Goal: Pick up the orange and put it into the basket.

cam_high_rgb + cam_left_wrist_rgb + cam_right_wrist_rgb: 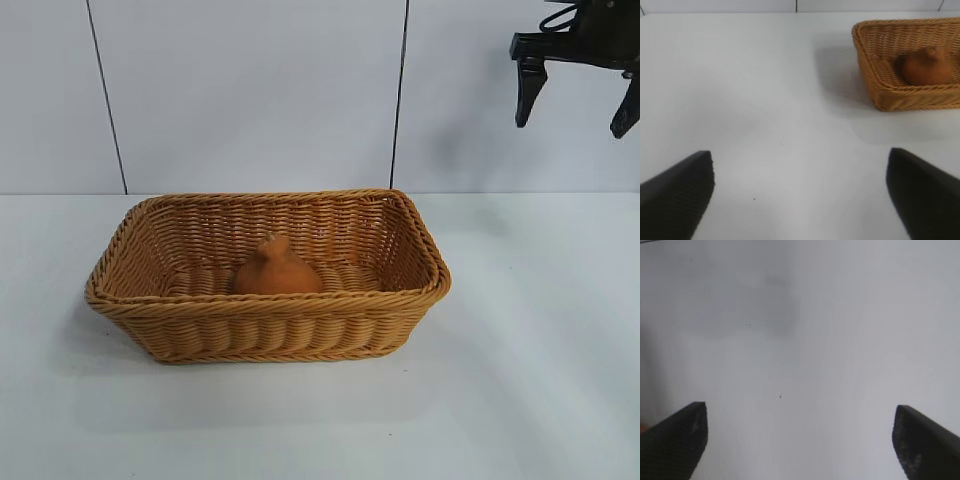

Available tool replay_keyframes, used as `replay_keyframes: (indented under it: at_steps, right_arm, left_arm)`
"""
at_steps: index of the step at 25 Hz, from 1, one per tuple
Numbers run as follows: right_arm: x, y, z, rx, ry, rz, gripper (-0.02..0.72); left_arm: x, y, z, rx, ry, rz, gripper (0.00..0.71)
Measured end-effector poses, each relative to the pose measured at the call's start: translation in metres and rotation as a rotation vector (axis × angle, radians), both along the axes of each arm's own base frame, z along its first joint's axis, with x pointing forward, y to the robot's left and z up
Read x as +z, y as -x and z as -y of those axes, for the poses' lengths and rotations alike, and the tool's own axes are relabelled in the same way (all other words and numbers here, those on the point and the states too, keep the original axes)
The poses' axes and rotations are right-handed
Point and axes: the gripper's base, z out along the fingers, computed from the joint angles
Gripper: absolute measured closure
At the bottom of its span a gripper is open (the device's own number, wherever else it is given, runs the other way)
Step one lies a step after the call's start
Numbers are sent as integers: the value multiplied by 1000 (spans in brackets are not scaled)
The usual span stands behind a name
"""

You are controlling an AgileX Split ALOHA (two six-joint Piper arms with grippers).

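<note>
The orange (277, 272), brownish and lumpy with a knobby neck, rests inside the woven wicker basket (180, 325) at the table's middle. In the left wrist view the orange (927, 66) lies in the basket (875, 87) well away from my left gripper (801, 190), which is open over bare white table with nothing between its fingers. High at the upper right of the exterior view hangs my right gripper (575, 110), open and empty, well above the table. The right wrist view shows that gripper (800, 437) open over plain table.
White table (520, 400) surrounds the basket on all sides. A pale panelled wall (250, 90) stands behind it. The left arm does not show in the exterior view.
</note>
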Motion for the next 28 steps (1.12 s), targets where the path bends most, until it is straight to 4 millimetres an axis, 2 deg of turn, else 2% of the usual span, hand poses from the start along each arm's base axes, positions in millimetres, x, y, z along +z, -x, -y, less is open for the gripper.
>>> replay_keyframes:
  at_steps: [5,17,28]
  right_arm:
    - [-3,31,1,17,8,-80,10]
    - [14,114,5,23,12,-162,10]
    - [21,202,8,23,13,-191,10]
  left_arm:
    - [0,0,0,0,0,0,44]
    - [0,0,0,0,0,0,44]
    - [0,0,0,0,0,0,44]
